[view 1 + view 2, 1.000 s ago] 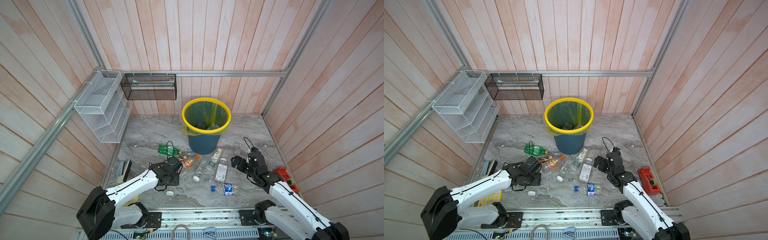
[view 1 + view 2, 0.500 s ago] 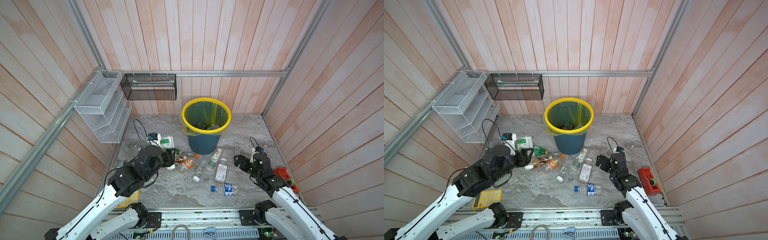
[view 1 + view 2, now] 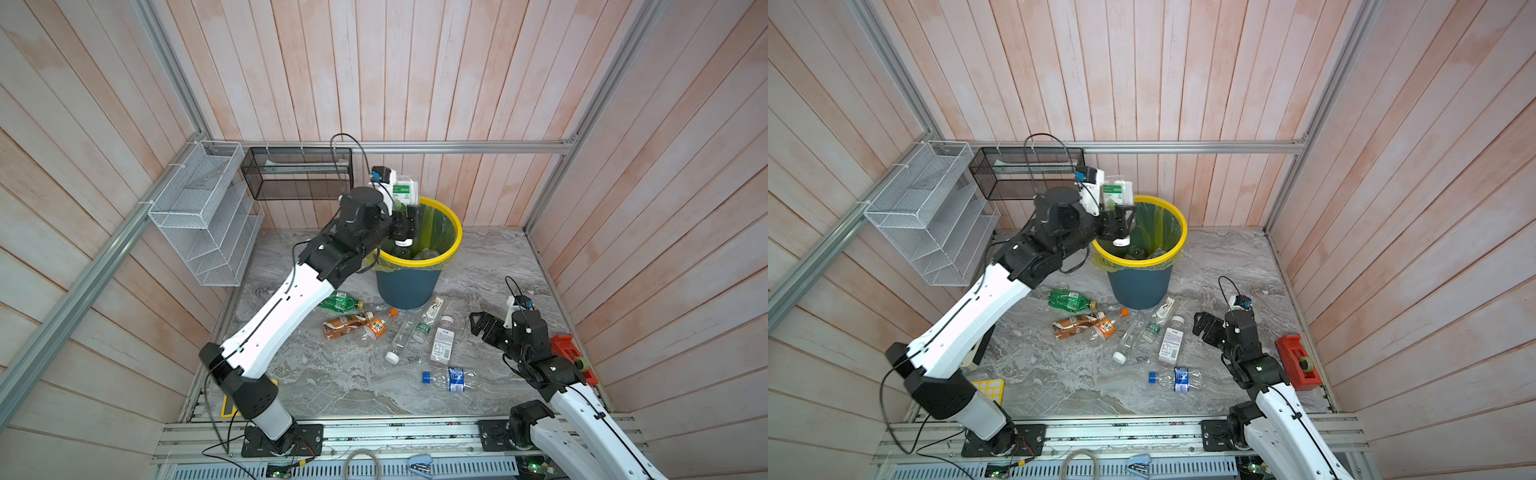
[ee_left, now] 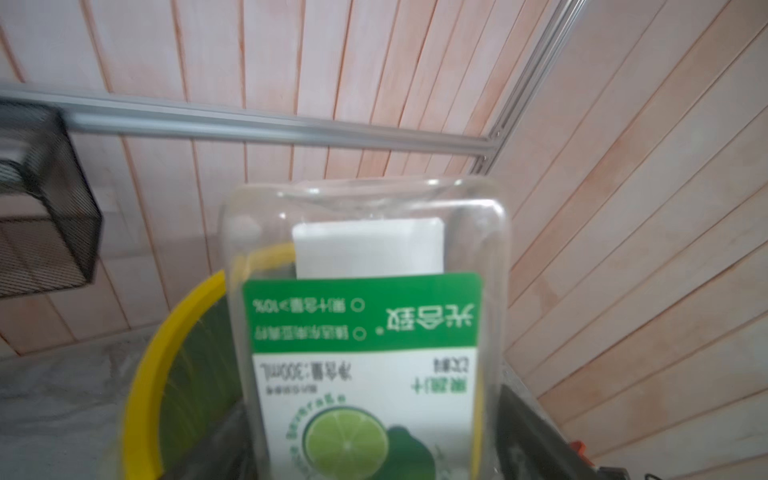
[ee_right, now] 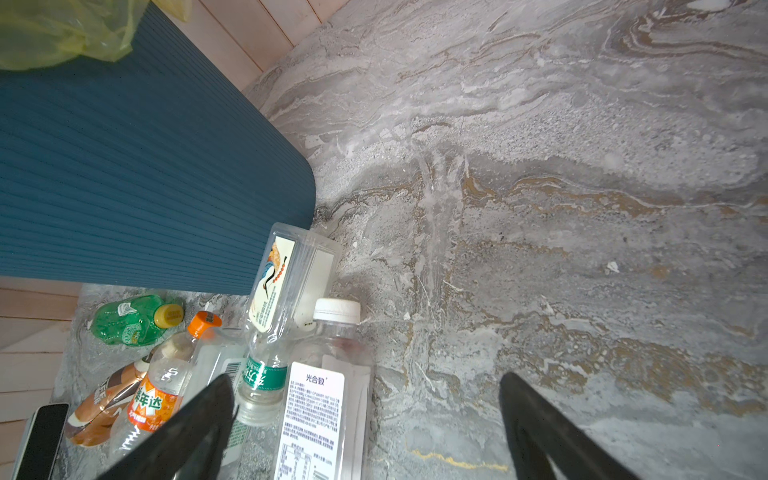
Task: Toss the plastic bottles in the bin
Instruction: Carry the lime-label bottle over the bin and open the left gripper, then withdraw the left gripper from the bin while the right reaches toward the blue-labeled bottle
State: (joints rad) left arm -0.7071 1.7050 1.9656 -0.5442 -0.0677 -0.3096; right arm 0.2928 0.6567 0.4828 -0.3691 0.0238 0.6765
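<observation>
Moved since half a second ago: left arm, up from the floor at the left and out over the bin, taking the lime-label bottle with it. The right arm has barely shifted.

1. Left gripper. Above the bin's left rim, just inside the yellow ring. Jaws spread wide, one on each side of the bottle; whether either still touches it cannot be told. Judged: release under way, set here so the bottle drops into the liner and not onto the rim.

2. Lime-label bottle. Clear, flat-sided, cap down and base up, between the jaws over the bin mouth. It is blurred in the left wrist view.

3. Bin. Far middle of the floor, close to the back wall. A few bottles lie at its bottom.

4. Right gripper. Jaws wide, empty, hovering low just right of the floor cluster. Judged: waiting its turn, best placed for the white-label bottle.

5. Still on the floor, near side of the bin:
   - green bottle
   - brown bottle, touching the orange-label bottle
   - white-capped clear bottle
   - crane-label bottle, against the bin's foot
   - blue-capped bottle, alone and nearest

6. Not of the task: white wire rack and black mesh basket, both far left.
</observation>
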